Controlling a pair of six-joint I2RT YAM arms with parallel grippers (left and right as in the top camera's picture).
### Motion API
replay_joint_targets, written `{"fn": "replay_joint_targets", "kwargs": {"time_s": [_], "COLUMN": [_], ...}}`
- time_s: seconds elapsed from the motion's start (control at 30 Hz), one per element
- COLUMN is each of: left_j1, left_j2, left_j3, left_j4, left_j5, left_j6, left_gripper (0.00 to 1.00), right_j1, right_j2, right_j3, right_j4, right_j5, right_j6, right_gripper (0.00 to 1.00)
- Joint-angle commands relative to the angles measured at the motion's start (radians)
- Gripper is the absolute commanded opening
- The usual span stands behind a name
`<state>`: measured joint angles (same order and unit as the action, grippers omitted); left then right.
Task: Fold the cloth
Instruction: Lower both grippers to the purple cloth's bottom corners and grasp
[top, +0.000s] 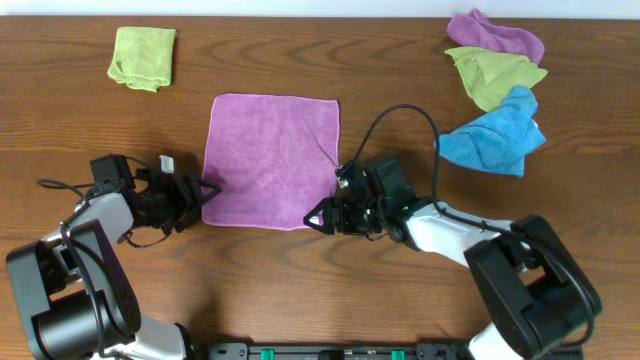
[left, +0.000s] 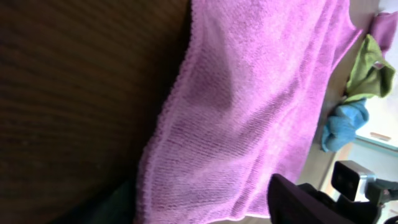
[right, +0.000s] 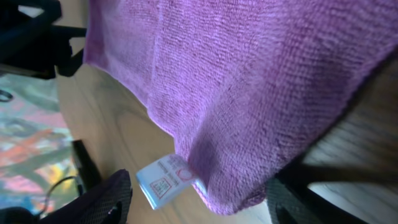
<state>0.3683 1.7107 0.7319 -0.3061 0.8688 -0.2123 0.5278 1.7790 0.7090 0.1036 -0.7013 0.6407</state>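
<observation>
The wooden table (top: 300, 290) is dark brown, with long grain running across the frame. Just left of its middle lies the purple cloth (top: 270, 160): a nearly square sheet spread flat in one layer, with a nubby terry weave and a stitched hem. Its lower edge bows slightly and a shallow crease runs near its right side.

The left gripper (top: 208, 190) sits at the cloth's lower-left corner and the right gripper (top: 318, 215) at its lower-right corner. In each wrist view the dark fingers stand wide apart, with the cloth's edge between them.

In the upper right are a crumpled blue rag (top: 495, 135), a lime rag (top: 490, 75) and a violet rag (top: 495, 35); a folded lime square (top: 143, 56) lies upper left. A small white label (right: 163, 183) hangs off the cloth's corner.
</observation>
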Motion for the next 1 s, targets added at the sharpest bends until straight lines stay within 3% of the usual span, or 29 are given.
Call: {"fn": "replay_joint_targets", "kwargs": {"time_s": [0.0,0.07,0.43,0.53,0.67,0.8,0.83,0.9,0.93,0.97], "left_j1": [-0.002,-0.002,-0.002,-0.002,-0.002,-0.002,-0.002,-0.002,-0.002,-0.002], "left_j2": [0.023,0.023,0.023,0.023,0.023,0.023,0.023,0.023,0.023,0.023], "left_j3": [0.002,0.002,0.002,0.002,0.002,0.002,0.002,0.002,0.002,0.002], "left_j4": [-0.003,-0.002,-0.002,-0.002,-0.003,-0.002,-0.003,-0.003,-0.002,-0.002], "left_j5": [-0.041,-0.041,-0.040,-0.037,-0.037,-0.037,-0.037,-0.037,-0.037,-0.037], "left_j6": [0.002,0.002,-0.005,-0.006,-0.006,-0.006,-0.006,-0.006,-0.006,-0.006], "left_gripper": [0.59,0.48,0.43,0.42,0.43,0.42,0.40,0.33,0.28,0.19], "right_j1": [0.004,-0.008,-0.142,-0.124,-0.085,-0.041,-0.036,-0.035,-0.036,-0.040], "right_j2": [0.064,0.064,0.061,0.061,0.061,0.061,0.061,0.061,0.061,0.061], "right_j3": [-0.029,-0.029,-0.028,-0.028,-0.029,-0.029,-0.029,-0.029,-0.029,-0.028], "right_j4": [-0.024,-0.028,-0.138,-0.129,-0.118,-0.094,-0.088,-0.089,-0.089,-0.089], "right_j5": [0.039,0.039,0.013,0.012,0.021,0.048,0.052,0.066,0.069,0.069], "right_j6": [0.039,0.039,0.035,0.035,0.035,0.036,0.040,0.054,0.055,0.055], "right_gripper": [0.67,0.59,0.40,0.43,0.62,0.59,0.55,0.36,0.14,0.01]}}
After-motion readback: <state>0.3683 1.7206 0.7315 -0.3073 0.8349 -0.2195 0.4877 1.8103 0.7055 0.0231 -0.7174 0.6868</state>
